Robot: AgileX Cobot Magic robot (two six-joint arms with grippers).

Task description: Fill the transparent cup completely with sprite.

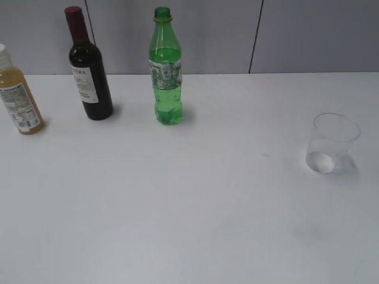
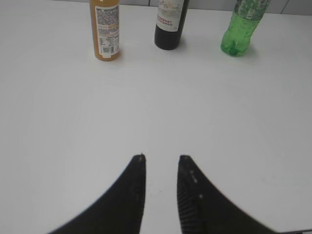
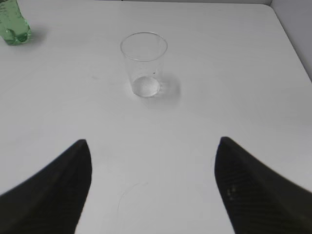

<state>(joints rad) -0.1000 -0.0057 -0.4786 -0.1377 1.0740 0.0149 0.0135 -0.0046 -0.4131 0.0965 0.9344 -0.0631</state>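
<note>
so, scene: white worktop point(image 1: 189, 225) against a grey panelled wall, three bottles in a row at the back left, one cup alone at the right.
transparent cup point(image 1: 333, 143): upright, empty, standing on the right part of the worktop, well apart from every bottle; seen from the right wrist point(image 3: 144, 64) straight ahead of the tool, nothing touching it.
sprite bottle point(image 1: 166, 68): tall green plastic, green cap on, yellow neck ring, pale label; upright, partly filled with clear liquid; rightmost of the three bottles, base also at the upper edge of the left wrist view point(image 2: 240, 30) and the top-left corner of the right wrist view point(image 3: 12, 24).
wine bottle point(image 1: 89, 68): dark glass, red cap, white label; upright, just left of the sprite bottle, not touching it.
juice bottle point(image 1: 18, 94): yellowish contents, white cap, printed label; upright at the far left edge, near the wine bottle.
left tool point(image 2: 161, 158): black fingers with a narrow gap between the tips, nearly closed, holding nothing, over bare worktop well short of the bottles.
right tool point(image 3: 153, 146): black fingers spread wide, holding nothing, cup beyond the gap and untouched.
</note>
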